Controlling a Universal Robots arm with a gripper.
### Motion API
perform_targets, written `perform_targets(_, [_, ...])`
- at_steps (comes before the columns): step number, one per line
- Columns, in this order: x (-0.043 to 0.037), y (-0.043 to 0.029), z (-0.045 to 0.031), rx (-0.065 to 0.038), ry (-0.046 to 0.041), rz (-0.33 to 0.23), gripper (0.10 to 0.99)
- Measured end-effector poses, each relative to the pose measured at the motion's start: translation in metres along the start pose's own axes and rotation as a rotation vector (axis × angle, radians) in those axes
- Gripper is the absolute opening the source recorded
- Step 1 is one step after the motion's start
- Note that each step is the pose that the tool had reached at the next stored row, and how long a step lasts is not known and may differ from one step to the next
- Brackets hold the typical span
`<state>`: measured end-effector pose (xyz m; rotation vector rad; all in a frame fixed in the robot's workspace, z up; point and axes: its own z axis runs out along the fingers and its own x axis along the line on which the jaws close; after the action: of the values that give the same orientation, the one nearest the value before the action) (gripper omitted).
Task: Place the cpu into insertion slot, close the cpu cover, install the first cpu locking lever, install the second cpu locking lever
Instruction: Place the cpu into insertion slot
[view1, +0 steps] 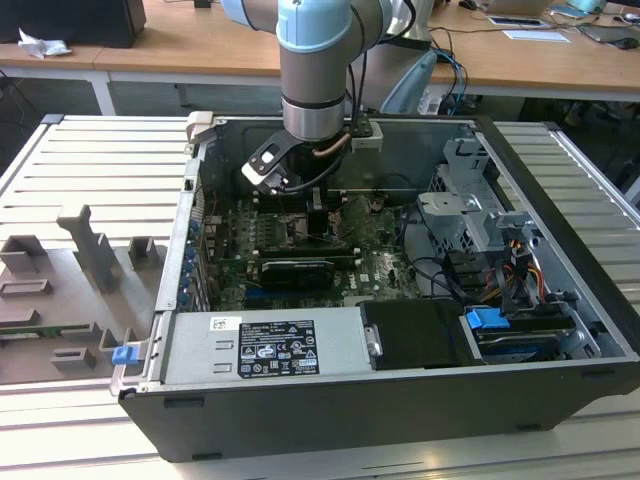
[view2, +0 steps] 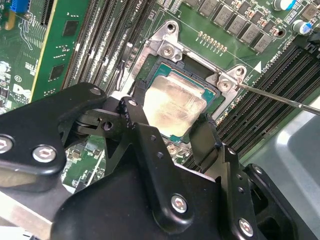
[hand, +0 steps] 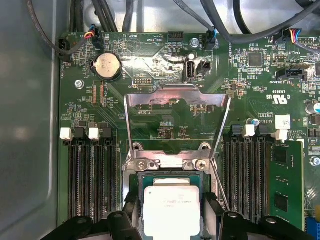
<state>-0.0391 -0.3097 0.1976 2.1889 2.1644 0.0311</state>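
Observation:
The cpu (hand: 171, 209) (view2: 175, 107), a pale square chip, lies in or just over the insertion slot (hand: 167, 162) (view2: 167, 47), inside its silvery rim on the green board. My gripper (hand: 171, 212) (view2: 170, 122) (view1: 318, 205) hangs straight above it. One black finger (view2: 134, 112) is at one edge of the chip and the other at the opposite edge, but it is open, not shut on the chip. The cpu cover (hand: 175, 97) stands open, tilted up from its hinge beyond the slot. A thin locking lever (view2: 280, 97) (hand: 220, 187) sticks out loose beside the slot.
Long black RAM slots (hand: 90, 175) (hand: 245, 175) flank the slot on both sides. The work sits deep in an open computer case (view1: 330, 420), with a power supply (view1: 260, 345), drive cages (view1: 470, 215) and cables around it. A grey fixture (view1: 90, 250) lies at the exterior view's left.

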Motion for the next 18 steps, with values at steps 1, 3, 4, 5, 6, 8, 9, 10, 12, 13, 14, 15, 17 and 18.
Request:
perform_targets(1, [0.0,0.0,-0.0005,0.0,0.0,0.0,0.62])
perform_targets(3, [-0.0001,0.0002,-0.0034,0.0,0.0,0.0,0.62])
perform_targets(4, [-0.0002,0.0003,-0.0063,0.0,0.0,0.0,0.62])
perform_targets(5, [-0.0003,0.0006,-0.0087,0.001,0.0001,0.0,0.62])
perform_targets(6, [-0.0004,0.0013,-0.011,0.005,0.0,0.0,0.608])
perform_targets(8, [-0.0004,0.0028,-0.014,0.014,-0.0001,0.0,0.475])
perform_targets(9, [-0.0004,0.0035,-0.0153,0.019,-0.0001,-0.001,0.416])
perform_targets(10, [-0.0004,0.0037,-0.0157,0.021,0.0,-0.001,0.353])
perform_targets(12, [-0.0005,0.0038,-0.0172,0.025,-0.0003,-0.001,0.235])
perform_targets(13, [-0.0005,0.0039,-0.0179,0.025,-0.0003,-0.001,0.173])
perform_targets(14, [-0.0006,0.004,-0.0186,0.025,-0.0002,-0.001,0.114])
perform_targets(15, [-0.0006,0.0041,-0.0195,0.025,-0.0003,-0.001,0.114])
perform_targets(17, [-0.0006,0.0042,-0.0208,0.025,-0.0002,-0.001,0.106])
perform_targets(18, [-0.0006,0.0042,-0.0214,0.025,-0.0002,-0.001,0.106])
